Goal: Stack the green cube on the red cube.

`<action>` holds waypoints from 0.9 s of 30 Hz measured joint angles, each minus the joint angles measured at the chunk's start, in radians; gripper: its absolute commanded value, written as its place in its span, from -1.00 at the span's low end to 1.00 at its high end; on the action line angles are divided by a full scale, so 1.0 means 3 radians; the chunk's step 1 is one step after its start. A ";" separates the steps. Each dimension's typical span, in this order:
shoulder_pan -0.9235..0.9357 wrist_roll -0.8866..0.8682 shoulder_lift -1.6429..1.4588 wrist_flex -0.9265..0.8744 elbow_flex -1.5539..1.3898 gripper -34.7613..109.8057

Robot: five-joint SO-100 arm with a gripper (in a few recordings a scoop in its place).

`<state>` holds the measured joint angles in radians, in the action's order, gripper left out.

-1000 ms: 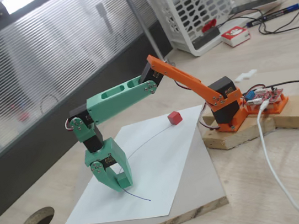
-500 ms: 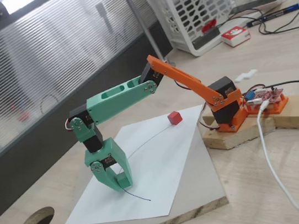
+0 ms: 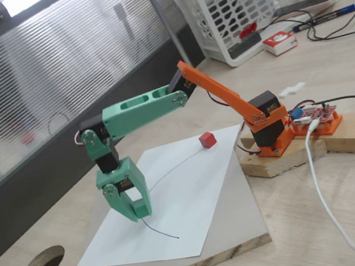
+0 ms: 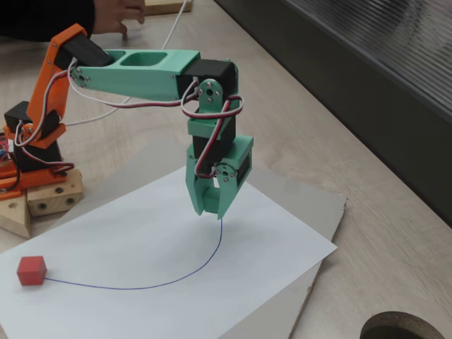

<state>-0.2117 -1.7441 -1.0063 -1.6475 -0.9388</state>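
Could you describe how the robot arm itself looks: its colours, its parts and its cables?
The base and lower link are orange plastic, mounted on a pale wooden block. The upper link, slotted along its length, and the claw are mint green plastic. Black servo motors sit at the joints, with silver screws. Thin red, white and black cables loop between the joints.

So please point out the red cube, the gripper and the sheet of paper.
red cube (image 4: 32,270), a fixed view, its front face.
gripper (image 4: 211,207), a fixed view, between its fingertips.
sheet of paper (image 3: 193,200), a fixed view, bare white area.
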 measured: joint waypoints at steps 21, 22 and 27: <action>0.0000 0.0005 -0.0051 -0.0020 0.0000 -0.47; 0.0000 0.0005 -0.0051 -0.0020 0.0000 -0.47; 0.0000 0.0005 -0.0051 0.0000 0.0000 -0.47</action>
<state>-0.2117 -1.7426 -1.0216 -1.6475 -0.9388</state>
